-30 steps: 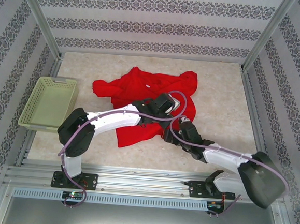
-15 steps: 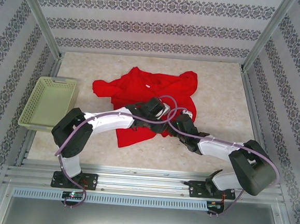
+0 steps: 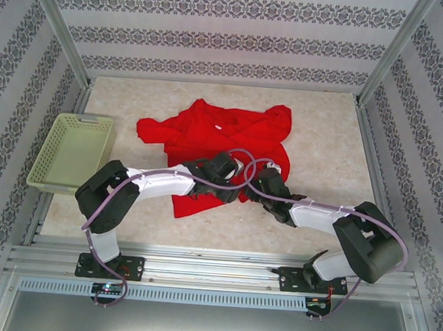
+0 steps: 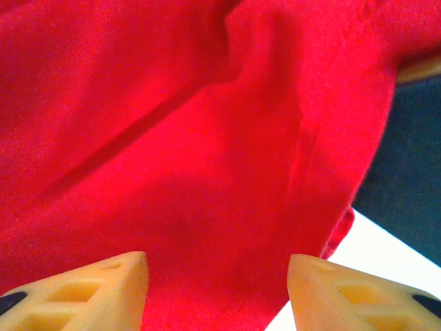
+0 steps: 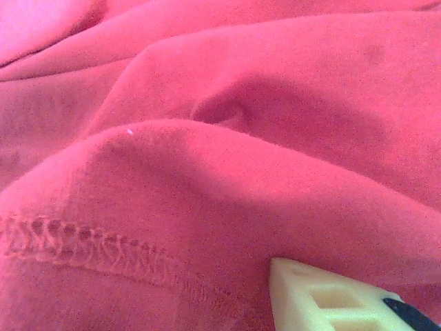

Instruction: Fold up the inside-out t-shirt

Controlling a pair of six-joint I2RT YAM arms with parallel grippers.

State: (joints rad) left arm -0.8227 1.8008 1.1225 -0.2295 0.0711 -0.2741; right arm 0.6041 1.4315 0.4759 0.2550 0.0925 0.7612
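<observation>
Pale marbled table (image 3: 324, 127) carries the crumpled inside-out t-shirt (image 3: 216, 131); left gripper (image 4: 217, 293) stands parted over it; right gripper (image 3: 261, 185), also parted.

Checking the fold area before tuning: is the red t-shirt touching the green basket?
Apart. The top view shows a strip of bare table between the t-shirt at its left edge and the basket at its right rim.
</observation>
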